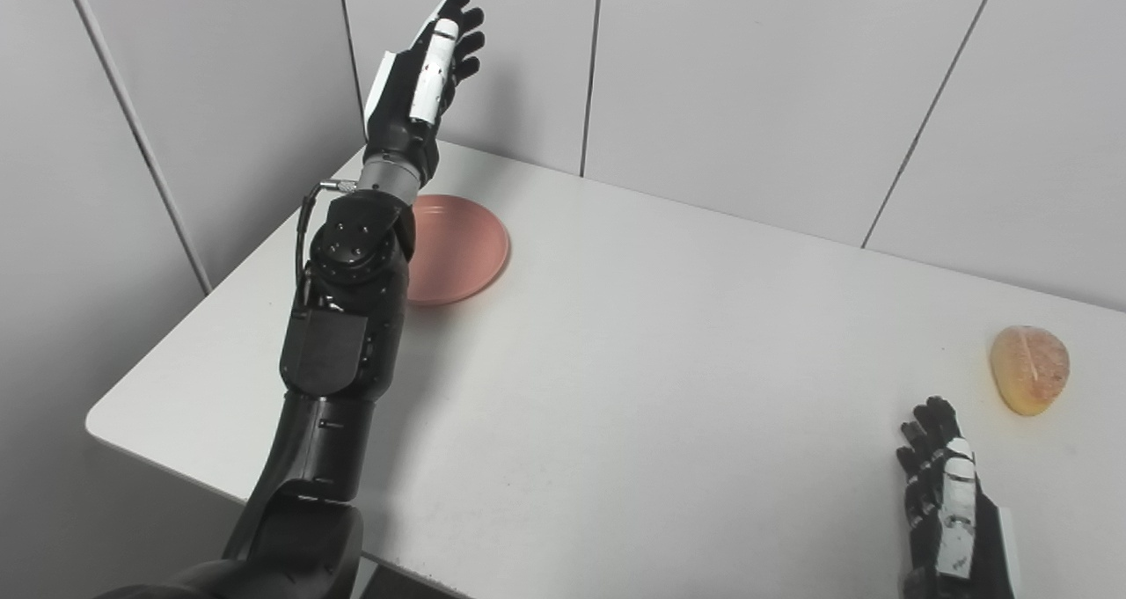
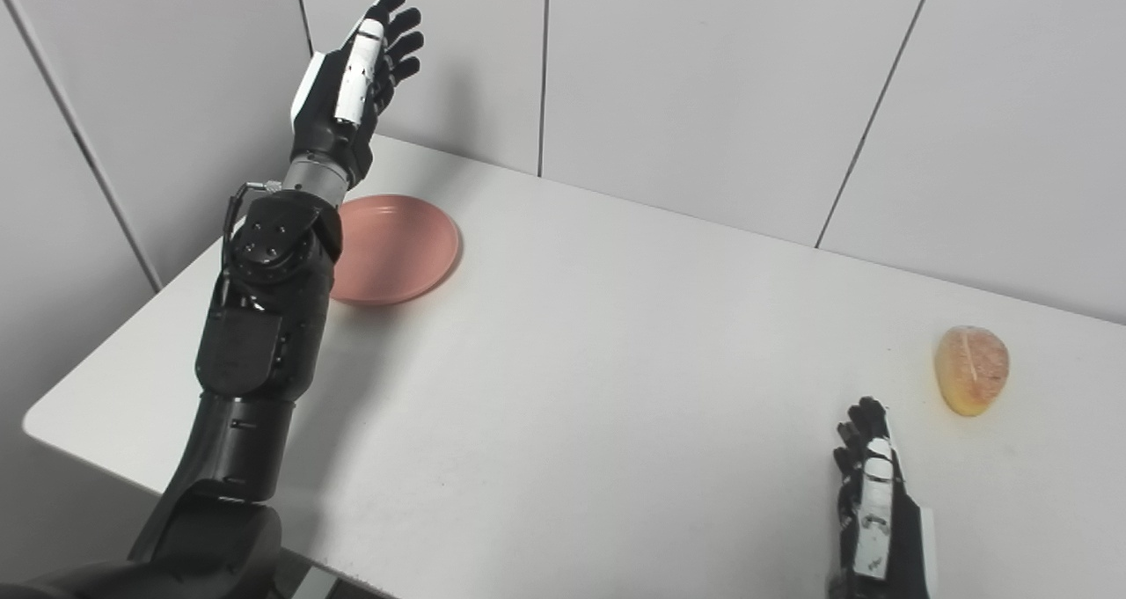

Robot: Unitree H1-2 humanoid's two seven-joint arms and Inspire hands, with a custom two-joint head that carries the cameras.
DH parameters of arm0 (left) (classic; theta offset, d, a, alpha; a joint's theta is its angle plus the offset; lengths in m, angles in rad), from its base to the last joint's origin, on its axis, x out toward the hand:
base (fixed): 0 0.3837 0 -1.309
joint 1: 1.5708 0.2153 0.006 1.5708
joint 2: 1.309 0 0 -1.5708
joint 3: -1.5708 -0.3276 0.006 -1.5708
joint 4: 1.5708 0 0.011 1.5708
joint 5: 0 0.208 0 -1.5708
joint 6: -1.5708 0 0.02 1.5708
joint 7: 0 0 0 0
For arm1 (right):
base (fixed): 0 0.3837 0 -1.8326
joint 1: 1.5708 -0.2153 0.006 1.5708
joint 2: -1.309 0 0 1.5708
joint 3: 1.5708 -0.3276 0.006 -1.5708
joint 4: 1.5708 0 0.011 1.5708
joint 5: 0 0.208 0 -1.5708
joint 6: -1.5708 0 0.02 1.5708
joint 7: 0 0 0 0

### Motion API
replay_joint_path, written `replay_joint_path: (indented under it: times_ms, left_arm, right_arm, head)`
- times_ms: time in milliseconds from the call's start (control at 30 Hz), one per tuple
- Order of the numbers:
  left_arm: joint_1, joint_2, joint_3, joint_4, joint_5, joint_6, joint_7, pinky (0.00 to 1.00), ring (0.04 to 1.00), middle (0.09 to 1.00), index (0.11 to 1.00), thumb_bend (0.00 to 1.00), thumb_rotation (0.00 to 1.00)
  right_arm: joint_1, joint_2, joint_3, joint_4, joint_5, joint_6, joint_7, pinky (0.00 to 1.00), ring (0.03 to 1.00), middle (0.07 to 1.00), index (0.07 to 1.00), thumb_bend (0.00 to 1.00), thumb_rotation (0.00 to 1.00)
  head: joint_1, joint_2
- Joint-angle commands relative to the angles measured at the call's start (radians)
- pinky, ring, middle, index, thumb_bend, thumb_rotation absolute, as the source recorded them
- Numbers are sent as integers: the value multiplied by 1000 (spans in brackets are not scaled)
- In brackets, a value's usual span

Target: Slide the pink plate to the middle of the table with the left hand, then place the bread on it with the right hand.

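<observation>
The pink plate lies on the white table near its far left corner, partly hidden by my left forearm. My left hand is raised high above the table beyond the plate, open, fingers spread and holding nothing. The bread, a round golden loaf, lies at the table's right side. My right hand rests low near the front right, open and empty, a short way in front of and left of the bread. The plate and bread also show in the right eye view.
Grey wall panels stand close behind the table's far edge. The table's left edge and front left corner are in view.
</observation>
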Motion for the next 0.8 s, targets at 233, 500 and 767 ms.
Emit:
replay_joint_path:
  times_ms: [233, 500, 767]
  left_arm:
    - [-82, 62, 68, 82, -30, -44, 40, 904, 901, 907, 896, 379, 1000]
    - [-65, 95, 124, 160, -62, -67, 51, 883, 901, 899, 885, 387, 1000]
    - [-48, 126, 166, 211, -120, -79, 33, 890, 894, 896, 887, 373, 1000]
  right_arm:
    - [-11, -18, -7, 6, 15, -52, 20, 991, 962, 955, 938, 114, 1000]
    - [-9, -30, -11, 7, 41, -50, 37, 999, 970, 962, 944, 129, 1000]
    - [-10, -35, -13, 7, 45, -52, 41, 1000, 980, 968, 950, 109, 1000]
  head:
    - [15, -3]
    - [21, -13]
    - [33, -15]
